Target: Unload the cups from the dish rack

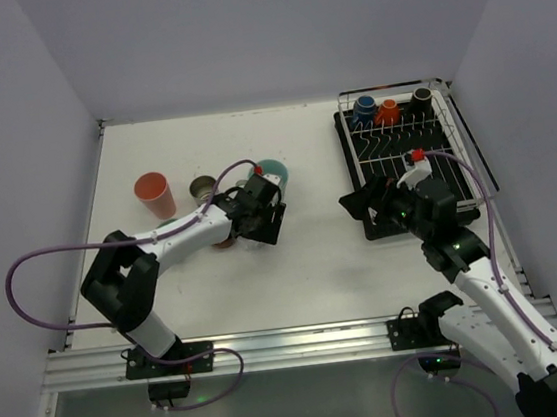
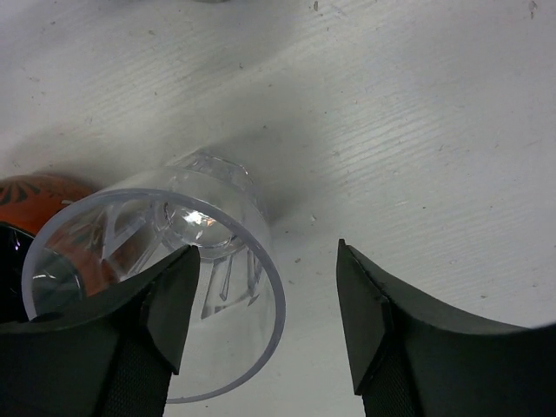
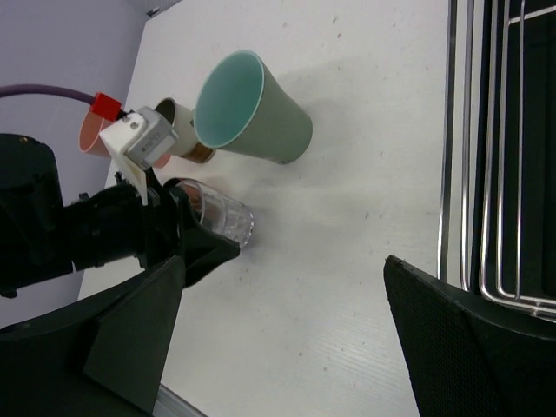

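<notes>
The dish rack (image 1: pixel 413 168) stands at the right with a blue cup (image 1: pixel 364 110), an orange cup (image 1: pixel 388 111) and a black cup (image 1: pixel 421 100) at its far end. A clear glass (image 2: pixel 213 217) stands on the table under my left gripper (image 2: pixel 265 295). That gripper is open, its left finger (image 2: pixel 169 300) over the glass's mouth and its right finger outside the rim. The glass also shows in the right wrist view (image 3: pixel 228 219). My right gripper (image 3: pixel 287 330) is open and empty over the table, just left of the rack's wires (image 3: pixel 486 148).
A salmon tumbler (image 1: pixel 154 194), a metallic-brown cup (image 1: pixel 203 187) and a teal cup (image 1: pixel 273 174) stand on the table by the left gripper. An orange-and-black patterned cup (image 2: pixel 39 195) sits just left of the glass. White walls enclose the table.
</notes>
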Robot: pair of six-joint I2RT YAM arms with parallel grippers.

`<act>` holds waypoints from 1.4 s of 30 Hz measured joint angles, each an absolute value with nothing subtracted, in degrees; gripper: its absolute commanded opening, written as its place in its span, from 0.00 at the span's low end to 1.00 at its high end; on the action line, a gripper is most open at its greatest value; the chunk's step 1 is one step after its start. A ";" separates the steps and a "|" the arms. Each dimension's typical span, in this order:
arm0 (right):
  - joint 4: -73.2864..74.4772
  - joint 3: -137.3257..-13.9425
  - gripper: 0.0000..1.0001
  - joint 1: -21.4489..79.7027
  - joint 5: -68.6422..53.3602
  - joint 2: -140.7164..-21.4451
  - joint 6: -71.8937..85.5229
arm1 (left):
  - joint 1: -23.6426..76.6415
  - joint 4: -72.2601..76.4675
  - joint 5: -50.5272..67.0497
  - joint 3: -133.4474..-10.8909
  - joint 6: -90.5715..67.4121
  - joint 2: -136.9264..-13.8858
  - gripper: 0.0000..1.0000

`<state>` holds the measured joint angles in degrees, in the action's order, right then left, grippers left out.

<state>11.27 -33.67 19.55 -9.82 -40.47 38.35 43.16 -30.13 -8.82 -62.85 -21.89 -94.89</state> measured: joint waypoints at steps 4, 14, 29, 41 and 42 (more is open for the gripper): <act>12.14 -39.59 0.91 19.55 -7.81 -45.47 36.21 | 43.20 -30.85 -9.19 -62.89 -21.85 -92.77 0.78; 15.55 -71.11 0.71 14.90 3.57 -75.70 27.42 | 43.22 -23.94 -7.68 -64.07 -18.59 -65.89 0.90; 24.97 -109.97 0.85 7.86 14.24 -118.67 16.03 | 43.20 -18.90 -8.64 -50.87 -12.56 -49.98 0.93; 28.62 -119.02 0.80 7.38 14.00 -128.46 14.17 | 42.78 -18.46 -8.14 -50.72 -11.51 -51.42 0.93; 28.88 -119.26 0.80 7.38 13.93 -129.10 14.28 | 42.68 -18.44 -8.14 -50.72 -11.35 -51.42 0.93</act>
<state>28.88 -119.26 7.38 13.93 -129.10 14.28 42.68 -18.44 -8.14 -50.72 -11.35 -51.42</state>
